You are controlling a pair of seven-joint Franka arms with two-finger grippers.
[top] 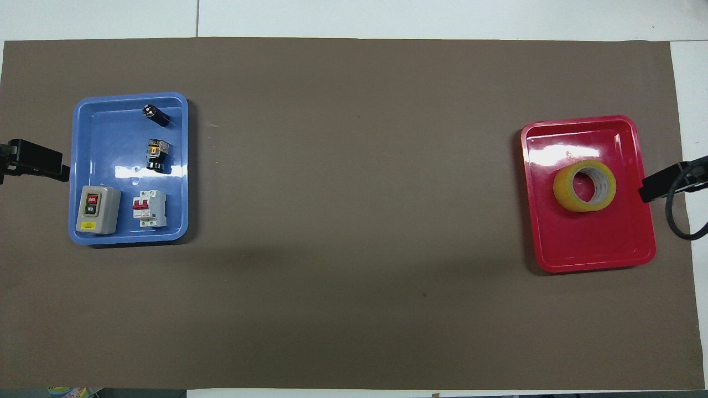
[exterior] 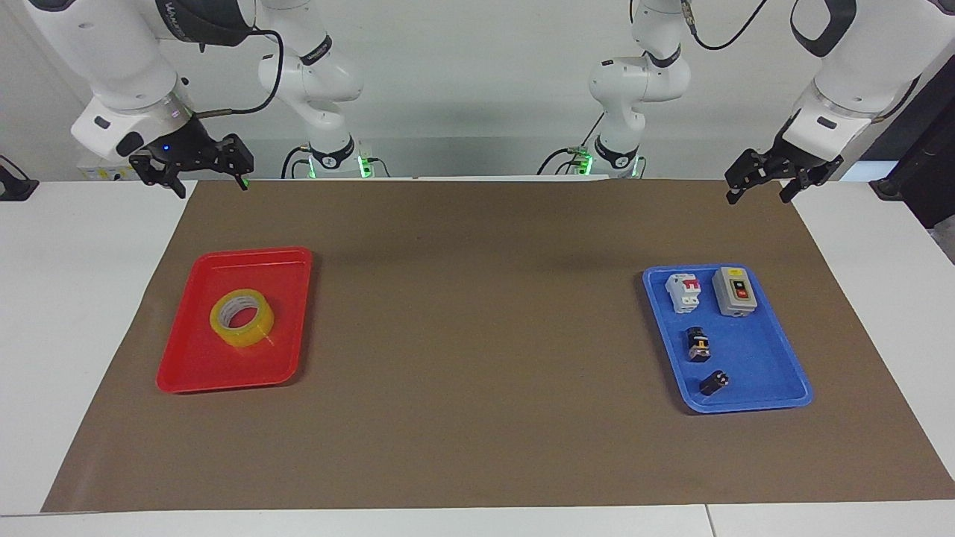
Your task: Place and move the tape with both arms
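The tape (exterior: 241,319), a yellow translucent roll with a pale core, lies flat in a red tray (exterior: 194,373) at the right arm's end of the table. It also shows in the overhead view (top: 584,186), in the red tray (top: 592,249). My right gripper (exterior: 210,186) hangs open and empty in the air by the outer side of the red tray; its tip shows in the overhead view (top: 658,187). My left gripper (exterior: 758,199) hangs open and empty high up by the outer side of the blue tray at the left arm's end; it also shows in the overhead view (top: 38,165).
A blue tray (exterior: 753,403) at the left arm's end holds a circuit breaker (exterior: 685,292), a grey switch box (exterior: 735,291), a black-and-yellow push button (exterior: 697,344) and a small black part (exterior: 714,382). Two smaller white arms (exterior: 328,82) stand at the table's edge.
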